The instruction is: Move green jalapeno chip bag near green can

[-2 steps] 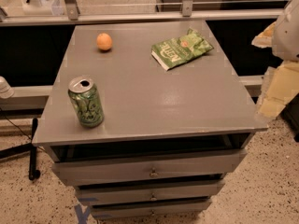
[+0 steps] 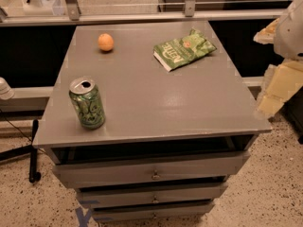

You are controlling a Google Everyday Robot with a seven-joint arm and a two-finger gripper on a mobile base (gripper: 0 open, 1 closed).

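The green jalapeno chip bag [image 2: 183, 49] lies flat at the back right of the grey cabinet top [image 2: 156, 98], its white edge facing the front left. The green can [image 2: 87, 103] stands upright near the front left corner, its silver top open. The bag and the can are far apart, on a diagonal across the top. My gripper [image 2: 280, 82] is a pale yellowish shape off the right edge of the cabinet, higher than its top and to the right of and nearer than the bag. It holds nothing that I can see.
An orange ball [image 2: 105, 42] rests at the back left of the top. The cabinet has several drawers [image 2: 151, 173] below, the top one slightly open. A metal rail [image 2: 142, 17] runs behind. A black stand leg [image 2: 33, 150] is on the floor at left.
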